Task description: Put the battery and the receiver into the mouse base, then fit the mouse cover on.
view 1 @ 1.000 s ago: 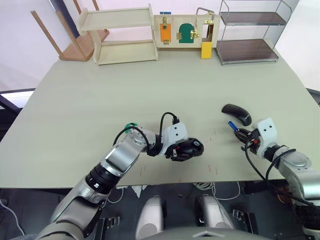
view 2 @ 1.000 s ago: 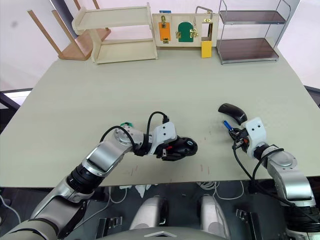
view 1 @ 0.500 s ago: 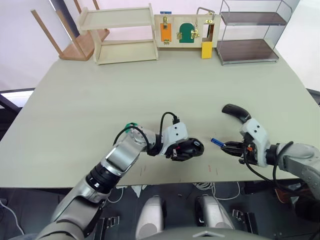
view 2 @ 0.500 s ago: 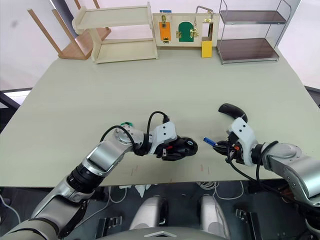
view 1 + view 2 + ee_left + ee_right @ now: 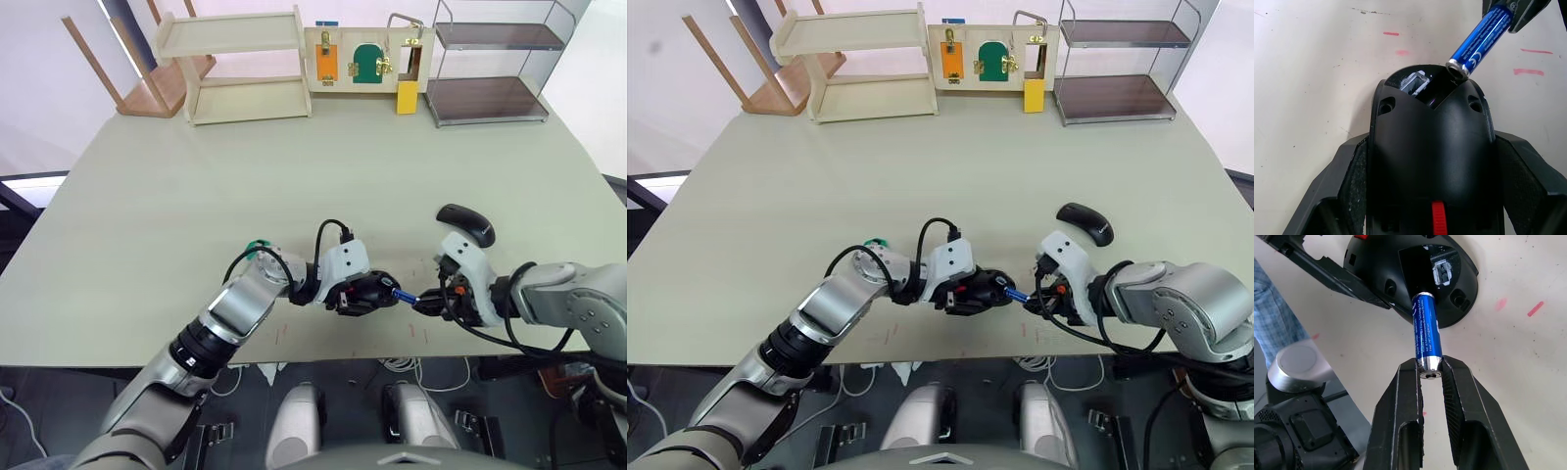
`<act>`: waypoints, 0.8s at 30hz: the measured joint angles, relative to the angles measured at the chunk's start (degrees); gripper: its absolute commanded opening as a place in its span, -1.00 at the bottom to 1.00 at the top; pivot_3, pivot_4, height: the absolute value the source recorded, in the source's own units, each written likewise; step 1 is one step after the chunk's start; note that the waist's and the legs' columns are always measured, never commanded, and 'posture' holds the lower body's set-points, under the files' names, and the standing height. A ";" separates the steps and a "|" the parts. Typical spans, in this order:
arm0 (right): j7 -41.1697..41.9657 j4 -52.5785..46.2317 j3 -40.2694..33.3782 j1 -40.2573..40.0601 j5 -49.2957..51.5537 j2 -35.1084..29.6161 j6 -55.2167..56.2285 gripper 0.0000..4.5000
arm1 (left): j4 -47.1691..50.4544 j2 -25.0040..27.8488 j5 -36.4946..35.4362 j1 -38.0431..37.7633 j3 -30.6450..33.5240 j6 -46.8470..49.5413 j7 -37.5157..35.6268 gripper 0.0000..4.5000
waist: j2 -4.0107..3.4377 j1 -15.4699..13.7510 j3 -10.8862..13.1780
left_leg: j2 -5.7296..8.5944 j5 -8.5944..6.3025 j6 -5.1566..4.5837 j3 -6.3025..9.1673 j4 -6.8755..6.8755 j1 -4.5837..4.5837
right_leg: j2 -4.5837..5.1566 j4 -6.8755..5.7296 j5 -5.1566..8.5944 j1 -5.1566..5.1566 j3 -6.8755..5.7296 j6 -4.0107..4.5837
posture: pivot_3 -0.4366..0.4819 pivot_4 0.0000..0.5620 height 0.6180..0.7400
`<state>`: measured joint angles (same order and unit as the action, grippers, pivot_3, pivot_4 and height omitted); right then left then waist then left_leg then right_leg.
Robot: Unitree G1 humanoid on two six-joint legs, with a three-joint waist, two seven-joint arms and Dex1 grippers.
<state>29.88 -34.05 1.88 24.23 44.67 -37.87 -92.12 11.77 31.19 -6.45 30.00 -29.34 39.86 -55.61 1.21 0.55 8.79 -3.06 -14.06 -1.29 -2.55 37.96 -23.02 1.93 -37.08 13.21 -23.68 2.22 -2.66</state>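
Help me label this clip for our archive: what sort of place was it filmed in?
Probably a robotics test lab. A plain table carries practice props: a board of small latched doors, an empty wooden shelf and a wire rack, while two grippers fit a battery into a mouse base.

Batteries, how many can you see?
1. The blue battery is pinched at one end in the right gripper, with its other end at the opening of the mouse base that the left gripper holds. Another could be hidden inside.
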 measured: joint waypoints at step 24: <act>-15.42 8.71 5.73 6.07 9.93 3.68 -0.02 0.12 | 1.10 -0.48 0.71 -0.65 0.04 1.09 0.35 0.34 | 0.01 0.09 -0.01 | 0.00 -0.01 -0.01 0.02 -0.02 -0.07 | 0.03 0.09 0.00 -0.02 -0.03 -0.01 | -0.05 -0.47 1.00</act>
<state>14.46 -25.34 7.61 30.29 54.60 -34.19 -92.14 12.87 30.70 -5.75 29.35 -29.31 40.95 -55.26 1.23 0.64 8.79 -3.06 -14.06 -1.30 -2.53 37.94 -23.09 1.96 -37.00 13.21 -23.69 2.20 -2.66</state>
